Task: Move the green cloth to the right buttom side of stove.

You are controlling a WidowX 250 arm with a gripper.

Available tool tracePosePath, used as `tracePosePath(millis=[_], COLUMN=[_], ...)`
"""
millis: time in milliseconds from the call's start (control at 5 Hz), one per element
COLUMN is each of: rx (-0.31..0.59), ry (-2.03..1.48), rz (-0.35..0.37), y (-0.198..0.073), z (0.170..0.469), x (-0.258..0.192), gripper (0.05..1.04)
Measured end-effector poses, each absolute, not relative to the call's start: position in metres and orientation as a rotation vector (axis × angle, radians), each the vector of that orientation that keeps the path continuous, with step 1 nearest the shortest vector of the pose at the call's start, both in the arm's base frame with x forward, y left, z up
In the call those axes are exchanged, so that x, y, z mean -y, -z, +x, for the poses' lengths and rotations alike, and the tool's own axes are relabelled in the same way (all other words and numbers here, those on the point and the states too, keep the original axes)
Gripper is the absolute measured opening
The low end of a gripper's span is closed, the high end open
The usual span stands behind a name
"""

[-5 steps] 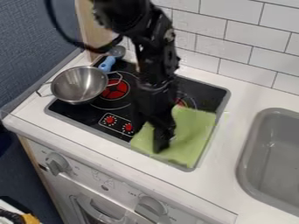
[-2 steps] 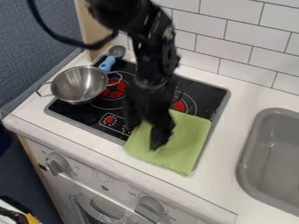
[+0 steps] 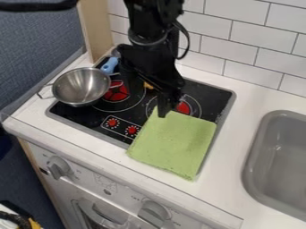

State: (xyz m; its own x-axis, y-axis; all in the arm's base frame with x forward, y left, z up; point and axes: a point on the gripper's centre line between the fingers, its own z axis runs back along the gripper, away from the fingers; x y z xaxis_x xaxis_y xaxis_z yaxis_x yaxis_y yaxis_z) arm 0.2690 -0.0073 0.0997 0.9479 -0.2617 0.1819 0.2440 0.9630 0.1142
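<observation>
Clock directions: 12 is the top of the camera view. The jaws [image 3: 163,107] point down toward 6 o'clock over the stove [image 3: 206,93]; whether they are spread or pressed together cannot be told. The green cloth [image 3: 173,143] extends from their lower end toward 6 o'clock, its upper edge overlapping them in view; contact cannot be confirmed. The cloth lies flat across the stove's 5 o'clock corner, its lower edge on the white worktop [image 3: 239,147]. Its sides run roughly 1 to 7 o'clock; the outline is near square, so no long axis is distinct. From the jaws, the metal pot [image 3: 81,86] is located between 9 and 10 o'clock, the sink [image 3: 278,165] at 4.
</observation>
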Motion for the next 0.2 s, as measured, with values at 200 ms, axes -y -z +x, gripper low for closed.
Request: tracePosePath(millis=[200], rx=[0.171], ry=[0.232], rz=[0.101], y=[-0.1023], z=[0.2701], x=[0.0052], gripper=[1.0])
